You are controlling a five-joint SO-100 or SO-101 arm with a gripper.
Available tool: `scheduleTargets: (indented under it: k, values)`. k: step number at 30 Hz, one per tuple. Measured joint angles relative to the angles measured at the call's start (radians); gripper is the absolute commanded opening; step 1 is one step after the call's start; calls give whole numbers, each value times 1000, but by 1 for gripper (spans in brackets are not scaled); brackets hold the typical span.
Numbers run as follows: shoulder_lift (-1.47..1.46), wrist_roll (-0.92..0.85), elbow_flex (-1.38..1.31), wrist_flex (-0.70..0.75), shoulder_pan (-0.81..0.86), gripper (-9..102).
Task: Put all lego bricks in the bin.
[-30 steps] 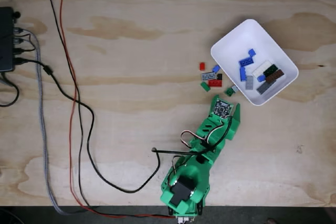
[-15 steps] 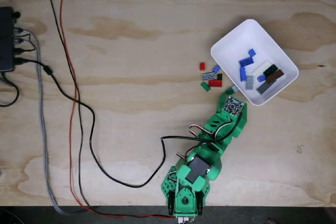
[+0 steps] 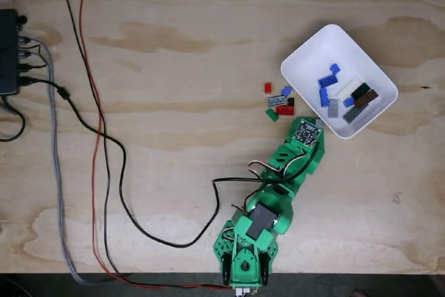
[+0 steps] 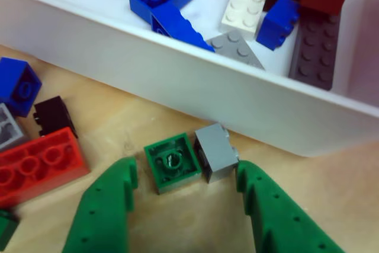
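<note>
Green 3D-printed gripper [image 4: 185,197] partly open, nothing held; small green square lego brick [image 4: 172,162] w/ grey brick [image 4: 217,151] touching at its 3 o'clock, between fingers; shallow white plastic bin [image 4: 177,84] at 12

The table [image 3: 174,53] is a big sheet of light plywood with wavy brown grain lines and a few darker patches, and soft, even light falls on it. A black cable [image 3: 111,165], a thin red wire [image 3: 92,116] and a grey braided cable [image 3: 55,158] run down the left side of the fixed view, and a black box [image 3: 8,52] with plugs in it sits at the left edge. Along the bottom edge of that view the wood ends and a dark strip [image 3: 104,286] shows below it.
</note>
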Motion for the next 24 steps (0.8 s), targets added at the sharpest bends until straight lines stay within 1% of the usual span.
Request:
scheduleTargets:
  k: [5, 14, 18, 24]
  values:
    - [-34, -32, -21, 0, 26, 24]
    - [-71, -89, -71, 0, 21, 20]
    - [-84, -123, -95, 3, 21, 15]
    - [-78, -147, -97, 29, 21, 16]
